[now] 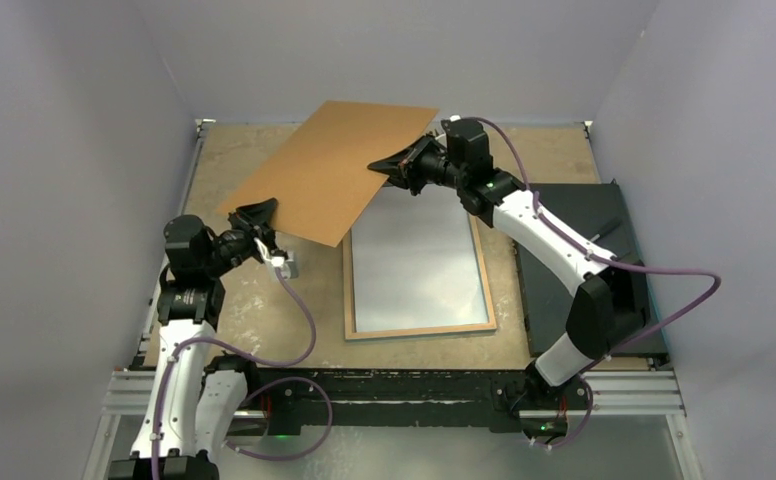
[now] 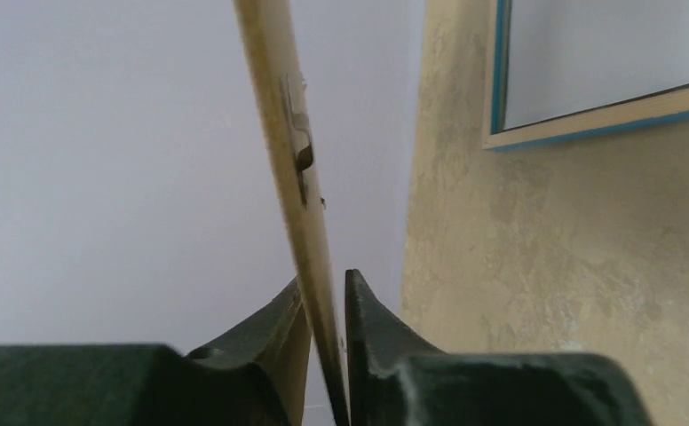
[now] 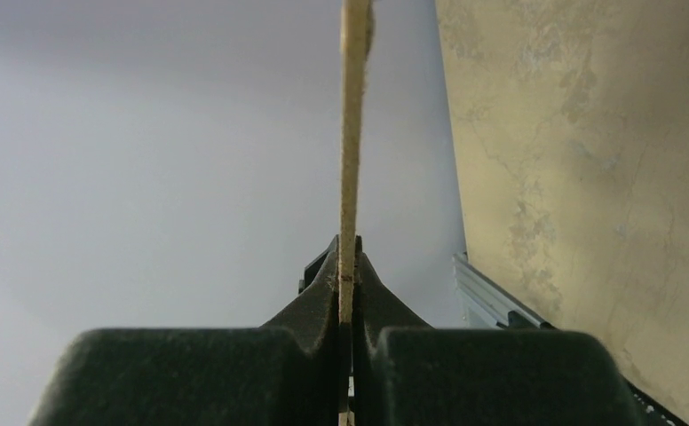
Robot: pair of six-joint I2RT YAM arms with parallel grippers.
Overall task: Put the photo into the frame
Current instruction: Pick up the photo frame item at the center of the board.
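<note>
Frame point(image 1: 419, 330) sat empty. Board point(image 1: 334, 170) was held above it, the right gripper point(image 1: 384, 165) clenched on it. Left gripper point(image 1: 260, 213) straddled its edge, grip unclear. Probably next: park the board beside the frame.

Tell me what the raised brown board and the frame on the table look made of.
Board: likely hardboard or fibreboard; uniformly brown, matte, with a thin pale edge. Frame: rim looks like light wood or wood-look composite, blue along the edge; its pane seems glass or clear plastic, given the smooth greyish sheen.

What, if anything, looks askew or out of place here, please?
The board hangs tilted above the table, pinched by the right tool, with the left tool straddling its near corner. It overlaps the far edge of the frame. No photo shows.
</note>
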